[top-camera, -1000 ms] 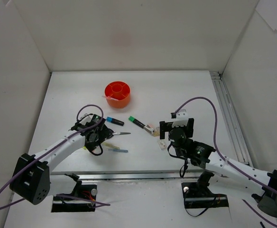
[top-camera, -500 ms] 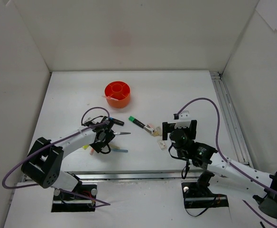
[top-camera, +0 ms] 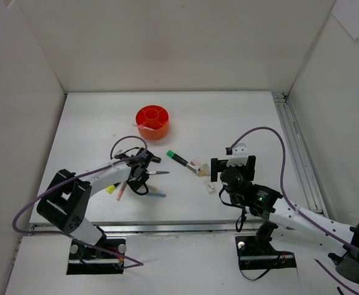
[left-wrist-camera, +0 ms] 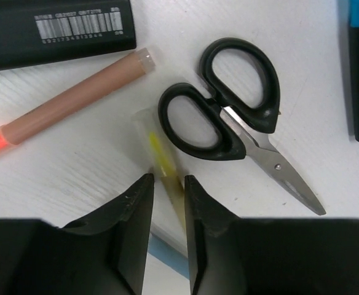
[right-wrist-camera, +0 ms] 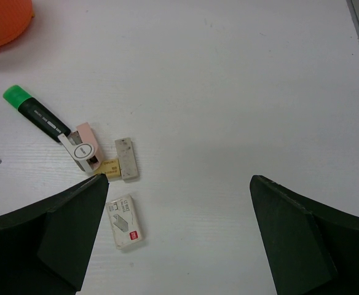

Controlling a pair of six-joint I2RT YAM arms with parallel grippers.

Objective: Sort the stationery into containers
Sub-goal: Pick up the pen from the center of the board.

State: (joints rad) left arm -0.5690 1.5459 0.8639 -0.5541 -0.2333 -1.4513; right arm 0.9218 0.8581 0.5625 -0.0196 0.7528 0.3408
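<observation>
Your left arm (top-camera: 99, 176) low over the desk (top-camera: 228, 117), left claw (left-wrist-camera: 167, 181) narrowed astride the yellow pen (left-wrist-camera: 155, 142), grip unclear, pen lengthwise between the jaws, right claw (right-wrist-camera: 179, 184) spread wide.

Left claw (left-wrist-camera: 167, 184) has slid right — now straddling the yellow pen (left-wrist-camera: 158, 144).

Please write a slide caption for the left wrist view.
Left tool straddling a yellow pen beside black-handled scissors, an orange-tipped pen nearby.
</observation>
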